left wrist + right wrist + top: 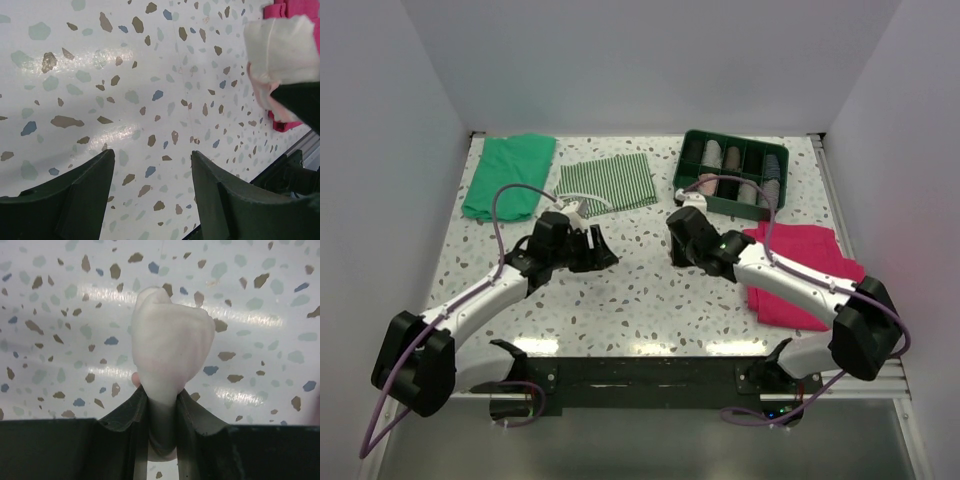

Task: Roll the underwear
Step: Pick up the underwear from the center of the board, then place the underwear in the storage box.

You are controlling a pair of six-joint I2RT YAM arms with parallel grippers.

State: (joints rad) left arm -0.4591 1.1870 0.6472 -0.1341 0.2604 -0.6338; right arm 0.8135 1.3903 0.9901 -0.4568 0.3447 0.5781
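Speckled terrazzo covers the surface (640, 300), pale with brown, blue and grey-green flecks; the left arm (480, 300) and the right arm (790, 280) both reach from the near edge toward its middle, their wrists near each other but apart; a magenta cloth (800, 265) lies folded on the right side, partly under the right arm; a green cloth (508, 175) lies at the far left corner; a striped cloth (608, 182), green and white, lies just beside it toward the centre; a dark green tray (735, 137) sits at the far right, its compartments filled with rolled items in dark, pale and blue tones.

The left tool (150, 155) stands open, its two dark fingers well apart over bare surface with nothing between them; in the top view it (598, 252) sits left of centre, below the striped cloth.

The right tool (160, 400) is closed on the underwear (170, 345); the fingers pinch the narrow end, and the rest bulges out past the fingertips as a small, rounded, pale pink bundle over the flecked surface; whether the bundle touches the surface I cannot tell.

From the left wrist, the underwear (282, 50) shows at the upper right, whitish with a pink lower fold, one dark finger (300, 100) of the right tool against it and the magenta cloth behind; in the top view the right tool (680, 240) hides it.
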